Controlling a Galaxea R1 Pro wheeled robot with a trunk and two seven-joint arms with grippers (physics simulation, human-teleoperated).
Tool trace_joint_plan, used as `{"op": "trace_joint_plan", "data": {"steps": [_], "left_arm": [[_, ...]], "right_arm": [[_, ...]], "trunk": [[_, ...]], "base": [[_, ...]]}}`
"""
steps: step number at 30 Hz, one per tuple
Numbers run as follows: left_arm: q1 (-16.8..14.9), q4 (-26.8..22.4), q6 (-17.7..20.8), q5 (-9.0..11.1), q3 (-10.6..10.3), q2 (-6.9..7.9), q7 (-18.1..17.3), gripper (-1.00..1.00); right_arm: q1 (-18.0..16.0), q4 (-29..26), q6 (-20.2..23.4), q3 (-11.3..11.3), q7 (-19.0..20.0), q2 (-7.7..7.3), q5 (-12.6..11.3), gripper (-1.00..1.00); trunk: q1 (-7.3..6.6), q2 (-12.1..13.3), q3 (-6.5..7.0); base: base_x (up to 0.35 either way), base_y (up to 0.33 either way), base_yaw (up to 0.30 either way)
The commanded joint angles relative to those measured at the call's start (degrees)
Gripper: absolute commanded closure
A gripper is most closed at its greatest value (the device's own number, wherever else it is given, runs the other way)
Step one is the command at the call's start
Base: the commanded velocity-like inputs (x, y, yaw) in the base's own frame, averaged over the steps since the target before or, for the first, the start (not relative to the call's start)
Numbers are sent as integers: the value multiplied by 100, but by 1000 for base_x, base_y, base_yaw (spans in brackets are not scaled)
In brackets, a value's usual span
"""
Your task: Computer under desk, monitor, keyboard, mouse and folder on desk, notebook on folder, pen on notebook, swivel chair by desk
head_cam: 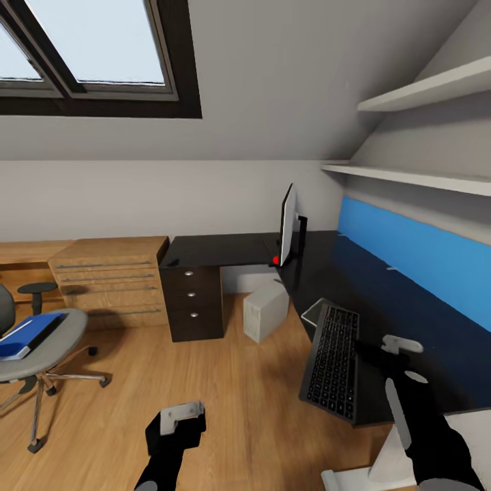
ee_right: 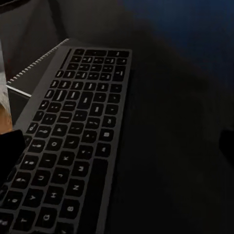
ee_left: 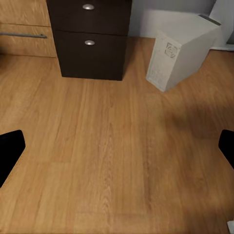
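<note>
Letters are reading clearly on some keyboard keys. One keyboard point(head_cam: 332, 361) is lying on the desk point(head_cam: 225, 250), one monitor point(head_cam: 287, 225) standing behind it, one computer point(head_cam: 266, 310) sitting underneath. The left gripper point(ee_left: 117, 146) is hanging spread open over floor; the right gripper point(ee_right: 119, 146) is hovering open above the desktop.

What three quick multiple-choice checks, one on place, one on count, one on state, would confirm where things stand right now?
1. Where is the blue folder?
A. on the desk
B. on the swivel chair's seat
C. on the floor

2. How many round knobs show on the dark drawer unit in the head view?
A. one
B. three
C. five

3. How does the keyboard lie?
A. flat on the desk
B. flat on the floor
C. upright against the monitor

Answers: 1 B, it lies on the swivel chair. 2 B, three knobs in a column. 3 A, it rests flat on the desk near the front edge.
</note>
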Motion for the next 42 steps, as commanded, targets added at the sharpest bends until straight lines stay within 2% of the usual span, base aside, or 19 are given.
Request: {"op": "trace_joint_plan", "data": {"steps": [1, 8, 13, 22, 30, 42], "left_arm": [[-1, -1, 22, 47, 65, 0, 33, -100], [0, 7, 18, 212, 168, -4, 33, -100], [-1, 14, 17, 290, 176, -1, 30, -100], [0, 50, 8, 308, 167, -2, 31, -100], [2, 142, 7, 301, 151, -5, 34, -100], [0, 159, 7, 297, 151, -5, 33, -100]], "right_arm": [[-299, 409, 31, 151, -204, -6, 60, -100], [-1439, 2019, 21, 356, -797, -13, 128, -100], [-1841, 2662, -97, 405, -959, 2, 132, -100], [-1963, 3144, -636, 405, -1000, 132, 119, -100], [-1950, 3236, -707, 416, -1043, 324, 150, -100], [-1934, 3248, -714, 419, -1032, 389, 169, -100]], "trunk": [[0, -2, -5], [0, -2, -5], [0, -2, -5], [0, -2, -5], [0, -2, -5], [0, -2, -5]], "base": [[0, 0, 0], [0, 0, 0], [2, -1, 0], [156, -133, 0], [239, -236, 40], [143, -141, 254]]}}
